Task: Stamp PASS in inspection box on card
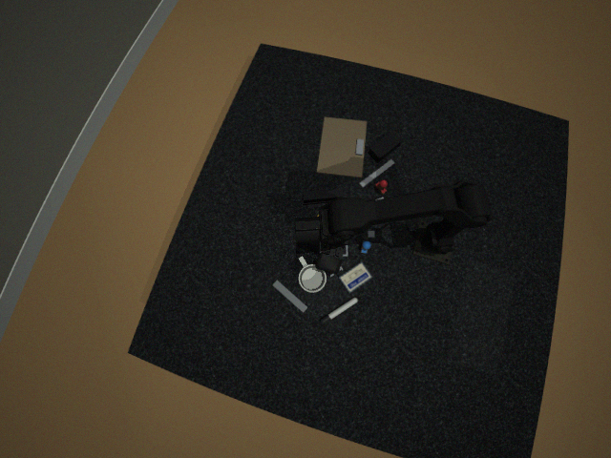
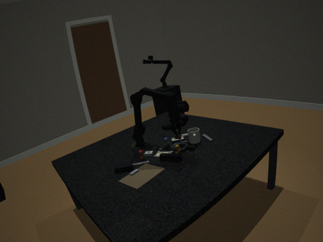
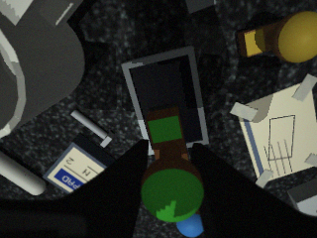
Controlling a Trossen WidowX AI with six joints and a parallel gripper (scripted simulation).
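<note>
My gripper (image 3: 169, 148) (image 2: 177, 134) is shut on the green-knobbed stamp (image 3: 172, 194) (image 2: 177, 130), a brown stamp with a green patch on its body. In the wrist view the stamp's far end overlaps the near part of the dark ink pad (image 3: 158, 84), which has a grey rim. The stamp's underside is hidden. The cream card (image 3: 304, 119) (image 2: 164, 152) lies taped down to the right of the pad in the wrist view. It bears a thin outlined box (image 3: 269, 139), with several thin strokes at its lower part. The arm hides most of this in the top view.
A white mug (image 1: 312, 278) (image 2: 194, 135) stands near the pad. A blue-knobbed stamp (image 1: 366, 245) (image 3: 190, 225), a yellow-knobbed one (image 3: 299, 37) (image 2: 177, 146) and a red-knobbed one (image 1: 383, 184) (image 2: 141, 151) stand around. A labelled cream-and-blue item (image 1: 355, 277) and a white pen (image 1: 343, 308) lie nearby.
</note>
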